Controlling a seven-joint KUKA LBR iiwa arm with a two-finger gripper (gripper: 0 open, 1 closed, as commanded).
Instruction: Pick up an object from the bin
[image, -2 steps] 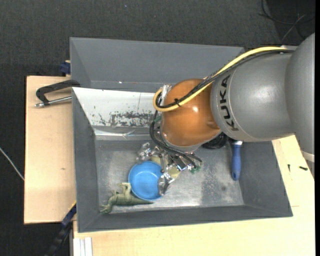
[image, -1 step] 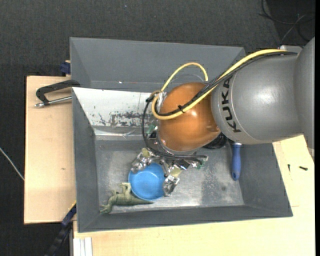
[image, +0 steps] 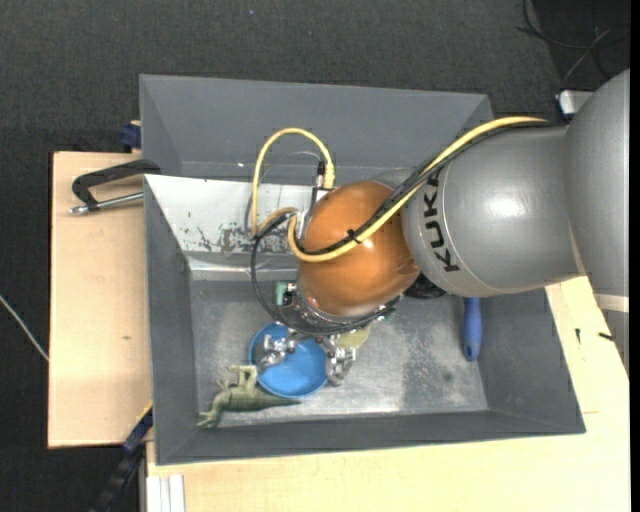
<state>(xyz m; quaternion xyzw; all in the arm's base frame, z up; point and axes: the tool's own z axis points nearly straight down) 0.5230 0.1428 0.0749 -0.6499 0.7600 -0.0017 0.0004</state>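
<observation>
Tool (image: 306, 356), fingers spread, over blue disc (image: 292, 378)

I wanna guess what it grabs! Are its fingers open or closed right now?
Gripper: open, fingers spread over the blue round disc at the bin's near side, not holding it.

— What lies on the grey bin (image: 430, 372) floor?
— A blue round disc (image: 293, 376) near the front, a green toy creature (image: 232, 396) just beside it on the left, and a slim blue stick (image: 470, 328) well apart, right.
</observation>
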